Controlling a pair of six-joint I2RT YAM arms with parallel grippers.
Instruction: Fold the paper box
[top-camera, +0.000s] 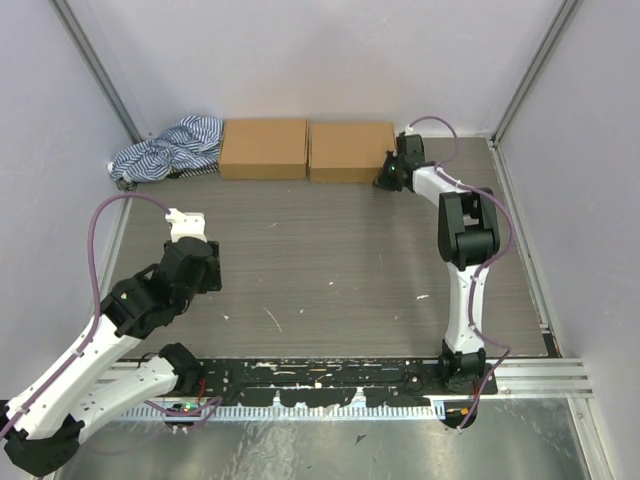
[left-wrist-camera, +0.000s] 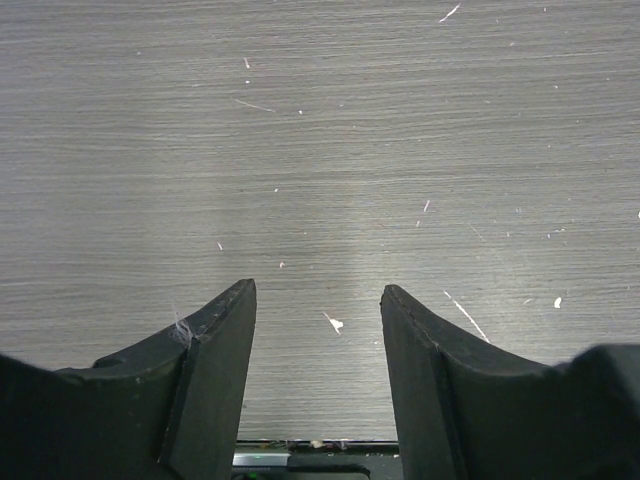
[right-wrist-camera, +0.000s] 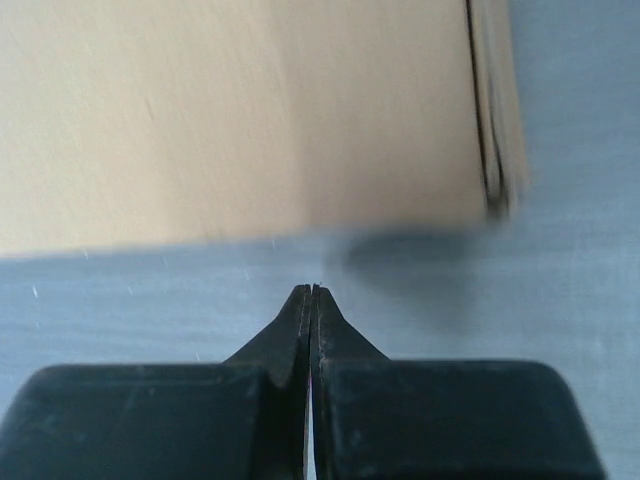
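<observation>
The right pincer (right-wrist-camera: 311, 290) is closed tight and holds nothing, its tips just short of the near paper box (right-wrist-camera: 240, 120), by that box's corner. A second paper box (top-camera: 263, 148) lies beyond it. The left pincer (left-wrist-camera: 318, 295) stands wide apart and empty over bare tabletop (left-wrist-camera: 320, 150), with both boxes well ahead of it.

matt grey-brown wood-grain table (top-camera: 330, 260), finely streaked, pale flecks. smooth matt tan cardboard on left box (top-camera: 263, 148) and right box (top-camera: 350, 152), upper centre. soft crumpled striped cloth (top-camera: 170, 150) upper left. matt black plastic on left gripper (left-wrist-camera: 318, 288), lightly scuffed. brushed metal rail (top-camera: 540, 375) lower right.
</observation>
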